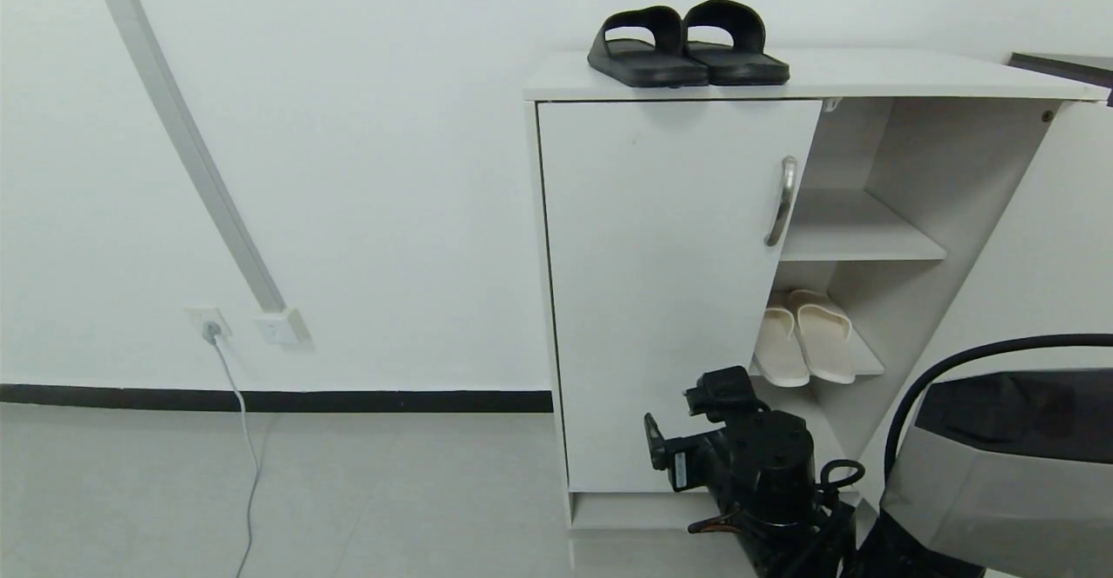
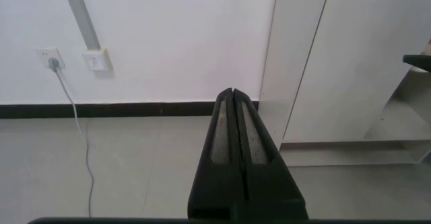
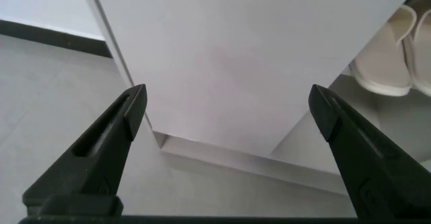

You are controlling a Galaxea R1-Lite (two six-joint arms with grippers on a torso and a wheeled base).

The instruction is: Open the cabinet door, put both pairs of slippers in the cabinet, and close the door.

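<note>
A white cabinet point(image 1: 913, 69) stands against the wall, its left door point(image 1: 661, 300) closed and its right door point(image 1: 1043, 239) swung open. A pair of black slippers point(image 1: 687, 43) sits on its top. A pair of white slippers point(image 1: 804, 348) lies side by side on the lower shelf inside, also seen as white slippers point(image 3: 397, 56). My right arm point(image 1: 756, 465) is low in front of the closed door; the right gripper point(image 3: 229, 96) is open, facing the door's bottom edge with nothing between its fingers. The left gripper point(image 2: 232, 93) is shut on nothing, above the floor to the left of the cabinet point(image 2: 323, 56).
A metal handle point(image 1: 783, 200) is on the closed door's right edge. An upper shelf point(image 1: 856, 230) lies above the white slippers. A wall socket point(image 1: 209, 326) with a cable trailing onto the floor and a slanted grey conduit point(image 1: 183, 135) are at left. Open floor point(image 1: 391, 491) lies left of the cabinet.
</note>
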